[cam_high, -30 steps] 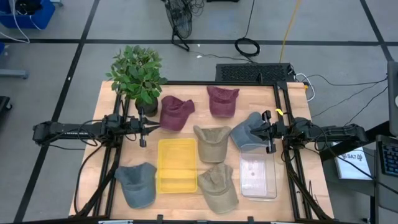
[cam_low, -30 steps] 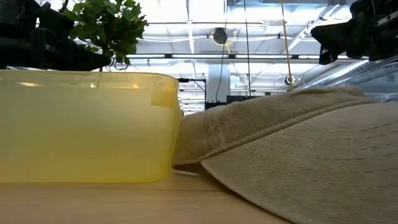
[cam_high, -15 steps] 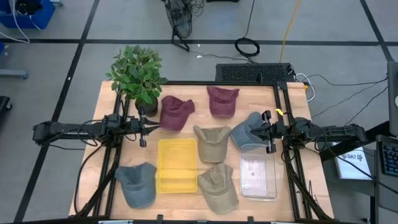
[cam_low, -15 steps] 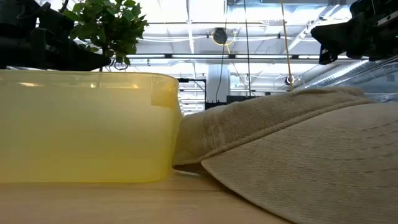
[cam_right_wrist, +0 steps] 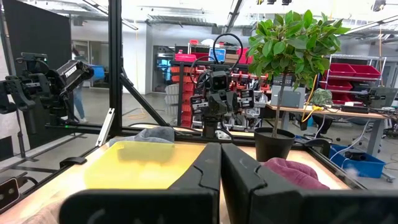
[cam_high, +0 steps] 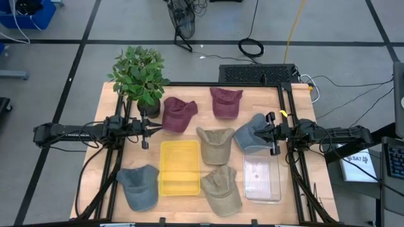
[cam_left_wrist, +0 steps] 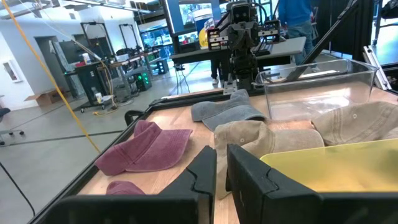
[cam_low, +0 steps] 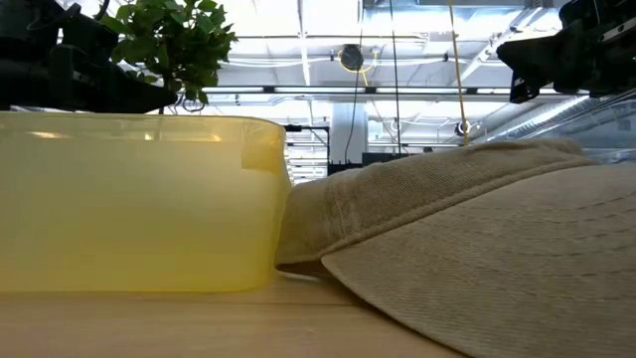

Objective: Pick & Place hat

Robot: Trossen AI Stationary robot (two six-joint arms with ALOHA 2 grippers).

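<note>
Several caps lie flat on the wooden table. Two are maroon point(cam_high: 178, 114) point(cam_high: 226, 101), two tan point(cam_high: 214, 144) point(cam_high: 221, 188), and two grey-blue point(cam_high: 252, 131) point(cam_high: 139, 186). My left gripper point(cam_high: 145, 132) point(cam_left_wrist: 221, 177) is slightly open. It hovers at the table's left side beside the nearer maroon cap, touching nothing. My right gripper point(cam_high: 271, 134) point(cam_right_wrist: 220, 171) is shut. It hangs above the right-hand grey-blue cap and the clear bin's far edge, holding nothing. In the low view the near tan cap point(cam_low: 477, 249) fills the foreground.
A yellow bin point(cam_high: 180, 168) stands at the table's middle near side and a clear bin point(cam_high: 261, 176) to its right. A potted plant point(cam_high: 140, 75) stands at the far left corner. A black frame point(cam_high: 285, 107) runs along the table's sides. A person point(cam_left_wrist: 298, 18) stands beyond the table.
</note>
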